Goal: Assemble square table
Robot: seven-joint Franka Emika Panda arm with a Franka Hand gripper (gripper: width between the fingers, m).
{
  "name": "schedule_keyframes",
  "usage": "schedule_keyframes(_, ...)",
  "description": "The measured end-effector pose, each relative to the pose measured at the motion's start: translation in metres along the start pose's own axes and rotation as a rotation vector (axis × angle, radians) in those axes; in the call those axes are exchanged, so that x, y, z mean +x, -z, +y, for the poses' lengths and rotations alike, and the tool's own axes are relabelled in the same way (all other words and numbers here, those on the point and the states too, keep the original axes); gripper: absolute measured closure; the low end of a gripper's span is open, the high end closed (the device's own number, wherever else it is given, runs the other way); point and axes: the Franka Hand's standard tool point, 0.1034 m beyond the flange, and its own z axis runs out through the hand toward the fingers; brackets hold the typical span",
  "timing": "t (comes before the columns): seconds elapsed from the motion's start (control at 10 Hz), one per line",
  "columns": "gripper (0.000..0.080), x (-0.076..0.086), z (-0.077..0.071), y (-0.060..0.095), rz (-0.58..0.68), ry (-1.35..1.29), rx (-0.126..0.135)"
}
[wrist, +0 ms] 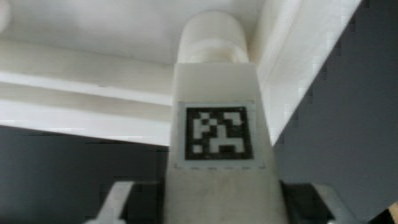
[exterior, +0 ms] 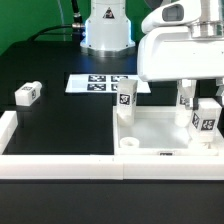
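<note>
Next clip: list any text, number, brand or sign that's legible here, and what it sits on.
No words, numbers or brands can be read in either view.
On the held leg in the gripper: a black-white marker tag, pattern only.
On the marker board: several such tags, no text.
On the loose leg: a tag too small to make out.

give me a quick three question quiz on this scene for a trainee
1. True or false: the small white plastic leg on the exterior view's left lies on the black table, apart from the white square tray-like plastic tabletop.
2. How many white legs show in the exterior view?
3. In the wrist view, the gripper is shut on: A) a white tagged leg B) the marker board C) nothing
Key: 1 true; 2 four; 3 A
</note>
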Motion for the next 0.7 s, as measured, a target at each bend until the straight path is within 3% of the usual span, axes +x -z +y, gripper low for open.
schedule_keyframes(0.2, 0.0506, 0.0, -0.0001, -0.0001, 0.0, 0.002, 0.0)
schedule_keyframes(0.4, 0.0182, -0.0001, -0.0001, -0.0002, 0.0, 0.003, 0.0)
schedule_keyframes(0.7, 0.0152, -0.0002, -0.0001, -0.0003, -0.001, 0.003, 0.0)
